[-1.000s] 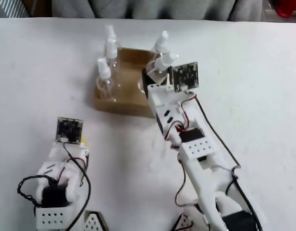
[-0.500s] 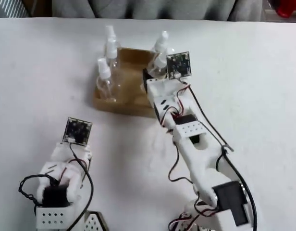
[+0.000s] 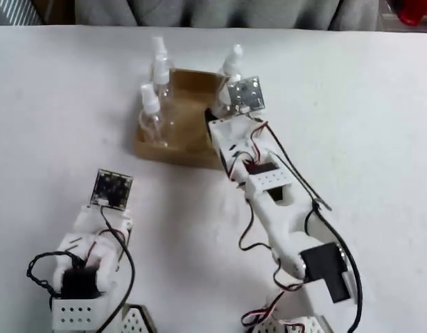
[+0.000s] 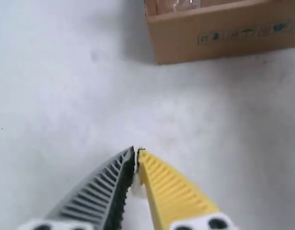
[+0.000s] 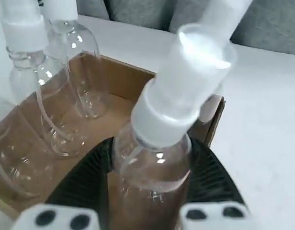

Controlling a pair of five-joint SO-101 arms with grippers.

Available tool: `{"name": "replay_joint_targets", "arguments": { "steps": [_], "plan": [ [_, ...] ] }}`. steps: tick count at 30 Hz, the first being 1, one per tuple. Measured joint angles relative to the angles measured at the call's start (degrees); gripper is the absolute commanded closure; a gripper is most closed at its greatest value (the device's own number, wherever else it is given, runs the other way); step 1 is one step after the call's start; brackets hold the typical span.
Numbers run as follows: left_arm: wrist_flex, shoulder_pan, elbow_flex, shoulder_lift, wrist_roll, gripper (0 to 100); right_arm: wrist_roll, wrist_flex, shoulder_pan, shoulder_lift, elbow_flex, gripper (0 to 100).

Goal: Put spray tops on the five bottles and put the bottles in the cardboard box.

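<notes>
Gripping a capped spray bottle (image 5: 154, 175), the right gripper (image 5: 151, 143) hung at the cardboard box's (image 5: 130, 79) right end; the left gripper (image 4: 136, 154) sat closed.

1. Box (image 3: 173, 152): brown cardboard, shallow, open on top.
2. Three bottles (image 3: 152, 119): clear, with white spray tops on, upright in the box's left side.
3. Fourth bottle (image 3: 232, 61): capped, upright at the box's far right corner.
4. Fifth bottle (image 5: 148, 179): capped, tilted at the box's right side, clasped in the right gripper (image 5: 151, 143).
</notes>
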State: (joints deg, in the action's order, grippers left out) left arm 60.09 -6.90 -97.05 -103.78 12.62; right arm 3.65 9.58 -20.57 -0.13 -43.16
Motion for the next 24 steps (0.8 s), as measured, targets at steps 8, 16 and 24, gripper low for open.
{"name": "replay_joint_targets", "arguments": {
  "steps": [8,16,24],
  "plan": [
    [0.00,0.00,0.00,0.00,0.09,98,0.53,0.09,0.00,2.81,1.58,98.4],
    [0.00,0.00,0.00,0.00,0.09,98,6.95,0.44,-0.09,3.25,1.58,98.4],
    [0.00,0.00,0.00,0.00,0.09,98,7.65,0.44,-0.09,3.25,1.58,98.4]
  ]
}}
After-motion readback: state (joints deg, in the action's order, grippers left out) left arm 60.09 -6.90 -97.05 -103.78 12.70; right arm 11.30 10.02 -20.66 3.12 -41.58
